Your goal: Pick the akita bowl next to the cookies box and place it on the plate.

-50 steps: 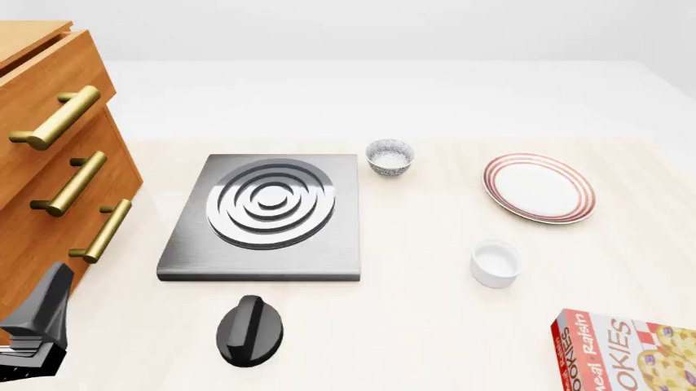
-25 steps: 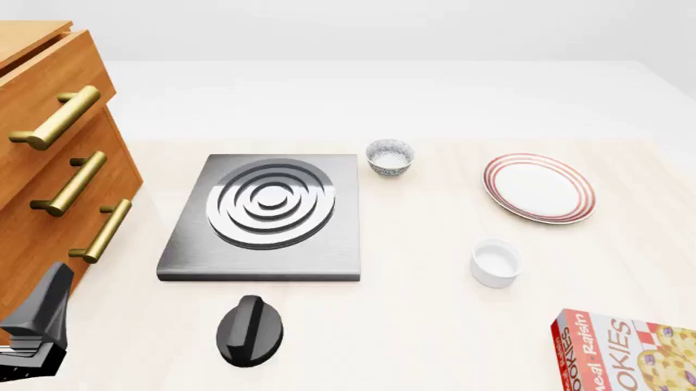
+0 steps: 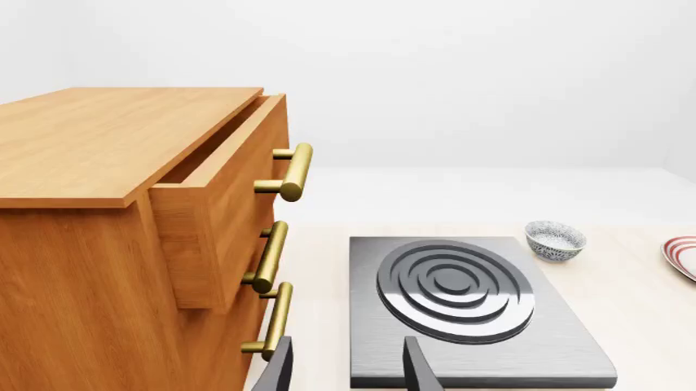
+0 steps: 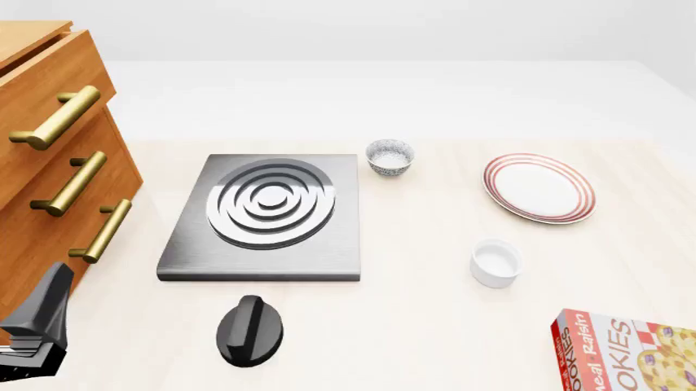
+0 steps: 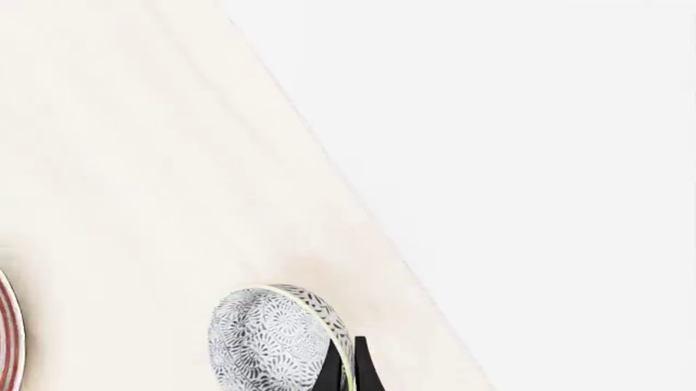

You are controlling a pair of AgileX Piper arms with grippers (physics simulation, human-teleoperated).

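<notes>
The right gripper (image 5: 345, 371) seems to pinch the rim of the akita bowl (image 5: 266, 338) — it is tilted on its side, near the plate (image 4: 539, 188). The left gripper (image 3: 348, 368) stands wide. Farther off, the plate shows its white face and red-striped rim.

The cookie box (image 4: 631, 352) runs off the front view's lower right corner, its lettering cut short. The left hand (image 4: 33, 330) shows only as a dark shape at the lower left edge there; in the left wrist view its fingers (image 3: 418, 366) are clipped by the frame. In the right wrist view, a patterned bowl (image 5: 277, 338), a finger (image 5: 345, 366) at its rim and a sliver of the plate (image 5: 9, 334) are all cropped.
</notes>
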